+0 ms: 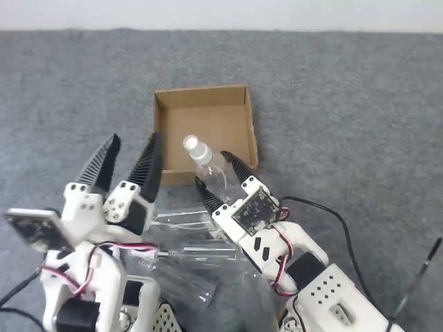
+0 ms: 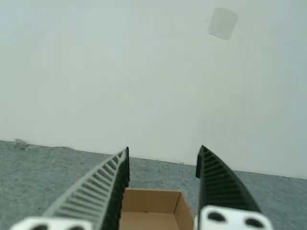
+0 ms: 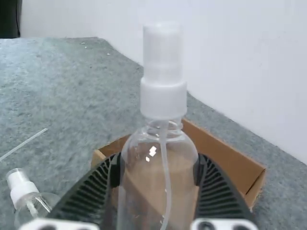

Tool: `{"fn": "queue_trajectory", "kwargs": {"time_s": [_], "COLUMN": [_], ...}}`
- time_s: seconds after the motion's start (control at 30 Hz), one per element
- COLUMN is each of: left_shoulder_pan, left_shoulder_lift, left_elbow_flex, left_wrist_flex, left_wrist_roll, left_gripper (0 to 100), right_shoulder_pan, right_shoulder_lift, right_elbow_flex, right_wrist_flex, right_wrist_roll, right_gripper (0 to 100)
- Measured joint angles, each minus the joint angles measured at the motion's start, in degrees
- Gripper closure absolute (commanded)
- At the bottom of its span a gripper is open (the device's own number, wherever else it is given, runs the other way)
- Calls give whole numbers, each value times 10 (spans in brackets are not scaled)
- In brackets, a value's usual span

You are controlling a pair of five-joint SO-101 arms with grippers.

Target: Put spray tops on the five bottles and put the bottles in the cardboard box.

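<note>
A grey, carpet-like tabletop point(image 1: 360, 97) runs back to a plain white wall point(image 2: 96, 72). The right hand point(image 1: 216, 173) is clamped on a clear bottle point(image 1: 211, 171), with one dark ribbed finger on each side of its round body. In the right wrist view the fingers point(image 3: 91, 191) press the bottle just below its shoulder, and it stands upright in the grip.

The bottle is see-through plastic with a white spray top point(image 3: 163, 76) seated on the neck. The top has a wide collar with a narrower pump head above, and a thin dip tube runs down inside.

From above, the bottle sits at the near wall of the cardboard box point(image 1: 208, 111), with its top over the box's open inside. I cannot tell whether it touches the cardboard. The box is brown, squarish, shallow and open-topped.

The left hand point(image 1: 133, 138) hovers beside the box's wall on the left arm's side, fingers partly open with nothing between them. Between the two arms' bases, more clear bottles point(image 1: 187, 221) lie on their sides on the tabletop. Another capped bottle point(image 3: 21, 194) rests on the tabletop near the right hand.
</note>
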Motion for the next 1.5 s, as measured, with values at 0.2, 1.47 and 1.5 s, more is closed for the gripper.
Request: {"fn": "queue_trajectory", "kwargs": {"time_s": [0.2,1.47,1.5], "left_shoulder_pan": [-11,98,106], "left_shoulder_lift": [0,2,-1], "left_elbow_flex": [0,185,185], "left_wrist_flex": [-7,-69,-64], "left_wrist_roll": [0,-82,-91], "left_gripper": [791,791,791], "right_shoulder_pan": [3,-70,-70], "right_shoulder_lift": [0,-257,-257], "right_elbow_flex": [0,57,58], "right_wrist_flex": [0,124,124], "right_wrist_roll": [-69,-128,-128], "right_gripper": [916,916,916]}}
